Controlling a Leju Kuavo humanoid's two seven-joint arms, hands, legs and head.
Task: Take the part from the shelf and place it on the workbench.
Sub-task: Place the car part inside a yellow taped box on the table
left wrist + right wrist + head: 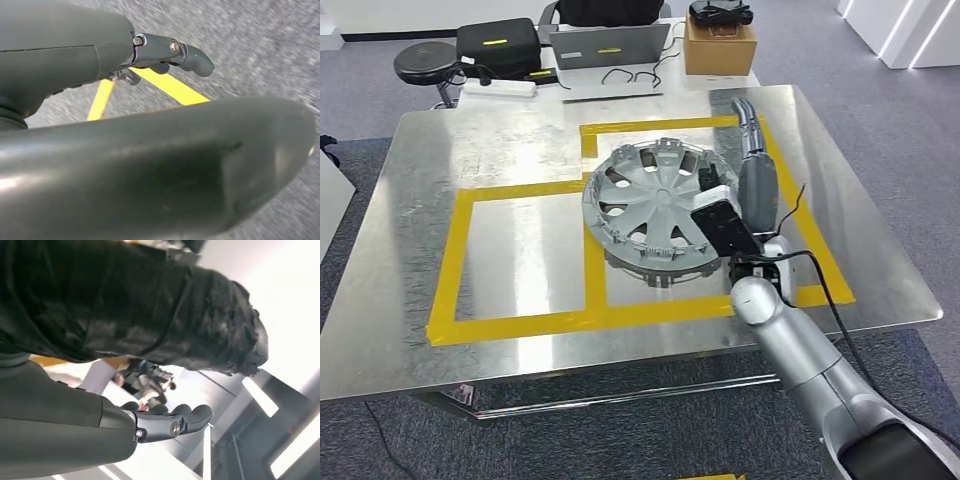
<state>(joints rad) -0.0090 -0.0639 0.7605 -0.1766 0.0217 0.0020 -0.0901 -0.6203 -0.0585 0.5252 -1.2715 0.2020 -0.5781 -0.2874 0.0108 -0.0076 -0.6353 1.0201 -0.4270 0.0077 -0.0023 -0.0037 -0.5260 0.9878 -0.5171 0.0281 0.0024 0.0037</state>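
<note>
- On the table point(410, 300), a shiny metal one with yellow tape point(448, 260) marking out rectangles, the hubcap point(652, 205) sits near the middle, over the tape line between the two marked boxes.
- Hubcap is round, so no long axis; it is tilted, right side raised, left side low, spoked face up and toward the camera. Near rim looks to touch the table; can't tell for sure because of the reflection under it.
- Right hand point(724, 215) is at the hubcap's right edge, arm coming in from the lower right. In the head view the fingers show, stretched toward the far side of the table.
- Right wrist view: dark fingers point(181, 421) lie stretched out close together below the thumb, which is wrapped in black tape; contact unclear. Can't tell if the hand grips the hubcap or just rests under it.
- Left hand point(124, 55) in the left wrist view hangs over grey carpet point(264, 45) with yellow floor lines point(170, 86); fingers point(188, 55) straight and apart from the thick thumb, nothing held. Picture is blurred.
- Behind the table: laptop point(610, 45), cardboard box point(720, 45) with a dark thing on top, black case point(497, 45), white power strip point(501, 88), round black stool point(426, 62). Cables are too thin to follow.
- Black cable point(841, 320) runs along the right arm.
</note>
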